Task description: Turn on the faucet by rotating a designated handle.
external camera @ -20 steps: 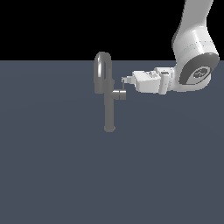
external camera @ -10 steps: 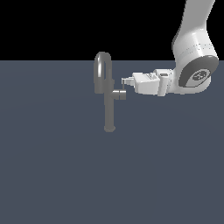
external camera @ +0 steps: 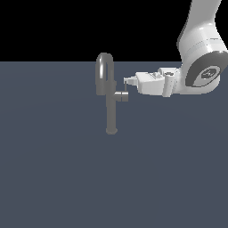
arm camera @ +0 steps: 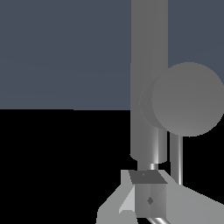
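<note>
The faucet stands upright on the dark table, its gooseneck spout arching over the top of the post. The handle juts sideways from the post toward the exterior view's right, a short stub with a thin lever rod rising from its end. The hand reaches in level from the exterior view's right, its tips just above the stub and right at the rod. Compared with a second ago, it has drawn back slightly from the faucet, while the handle looks unmoved, so the turn has probably not begun. In the wrist view the stub's round end face fills the frame near the post, and one finger sits close before it; how far the hand is open, or whether it grips the rod, I cannot tell.
</note>
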Controlling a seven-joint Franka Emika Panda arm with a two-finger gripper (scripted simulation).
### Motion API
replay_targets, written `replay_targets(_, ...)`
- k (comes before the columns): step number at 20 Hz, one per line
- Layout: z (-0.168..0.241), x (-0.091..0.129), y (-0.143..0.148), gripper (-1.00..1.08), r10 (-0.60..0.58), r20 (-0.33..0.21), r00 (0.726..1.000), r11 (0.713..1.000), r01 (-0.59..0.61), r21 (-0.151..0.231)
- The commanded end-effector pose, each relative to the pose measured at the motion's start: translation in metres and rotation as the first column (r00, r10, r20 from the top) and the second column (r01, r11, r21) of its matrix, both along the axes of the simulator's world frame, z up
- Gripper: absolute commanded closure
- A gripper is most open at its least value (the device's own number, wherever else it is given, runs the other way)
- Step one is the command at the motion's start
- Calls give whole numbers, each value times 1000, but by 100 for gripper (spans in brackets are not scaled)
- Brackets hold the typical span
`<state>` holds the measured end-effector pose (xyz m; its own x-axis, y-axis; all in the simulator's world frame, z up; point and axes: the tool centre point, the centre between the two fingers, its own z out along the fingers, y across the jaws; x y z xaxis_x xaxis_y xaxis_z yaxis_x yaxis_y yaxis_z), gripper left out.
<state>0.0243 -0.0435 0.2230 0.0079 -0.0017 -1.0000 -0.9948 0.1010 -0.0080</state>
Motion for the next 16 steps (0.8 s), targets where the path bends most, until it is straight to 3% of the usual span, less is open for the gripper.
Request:
replay_targets(1, 0, -7, 1, 108, 2, -2, 1000, 1000, -2, 1)
replay_targets(8, 2, -29, 3, 108, 2, -2, 1000, 1000, -2, 1)
replay_targets(10, 7, -20, 2, 108, -5, 14, 1000, 1000, 5, -5)
replay_targets(16, -4, -44, 5, 108, -1, 4, 1000, 1000, 1, -1)
